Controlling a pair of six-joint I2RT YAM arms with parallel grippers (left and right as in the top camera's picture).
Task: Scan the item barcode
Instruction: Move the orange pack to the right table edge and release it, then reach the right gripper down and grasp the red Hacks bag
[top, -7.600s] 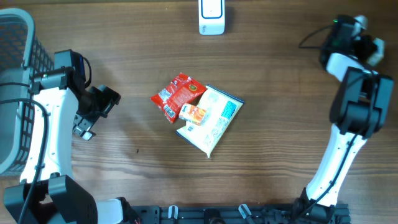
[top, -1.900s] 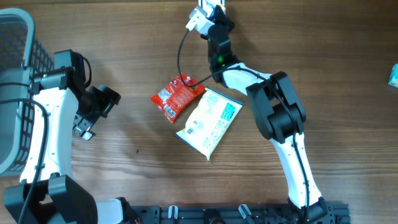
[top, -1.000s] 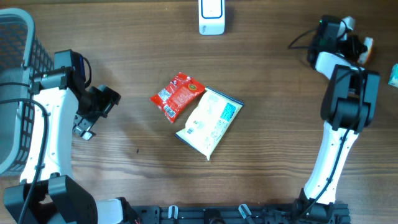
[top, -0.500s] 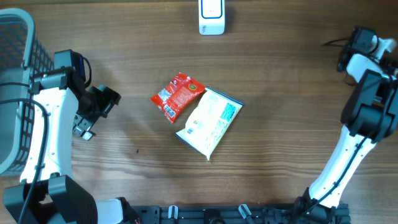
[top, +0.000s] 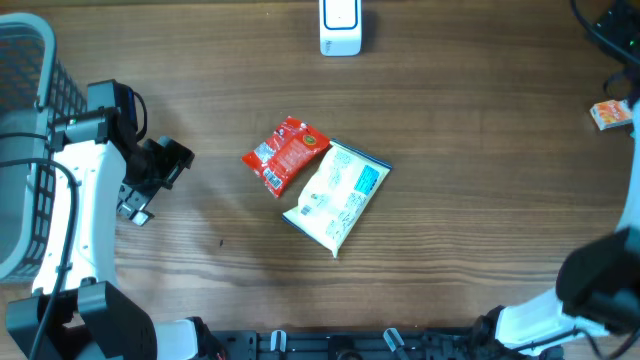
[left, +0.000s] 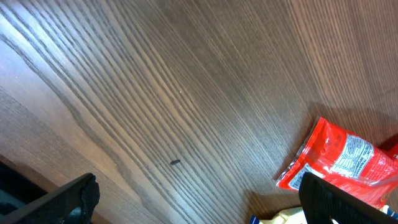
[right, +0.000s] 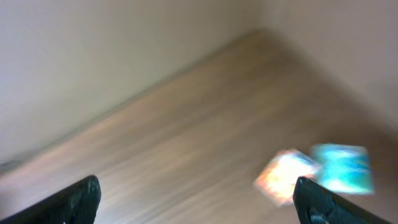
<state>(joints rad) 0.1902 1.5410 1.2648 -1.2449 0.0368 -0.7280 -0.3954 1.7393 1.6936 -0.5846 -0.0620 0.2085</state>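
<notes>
Bare wood is lying open across the table (top: 480, 200) from the centre out to the right edge. Mid-table, the red packet (top: 287, 153) and the white pouch (top: 338, 190) are sitting touching, blocking any low pass there. The scanner (top: 340, 28) is standing at the far edge, the basket (top: 58, 85) is walling off the left, and a small orange packet (top: 608, 113) is lying far right.

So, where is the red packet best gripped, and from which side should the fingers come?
Grip the red packet probably at its lower-left end, coming from above on the side away from the white bag. It lies flat and slanted; its right edge meets that bag, while the left end lies free.
</notes>
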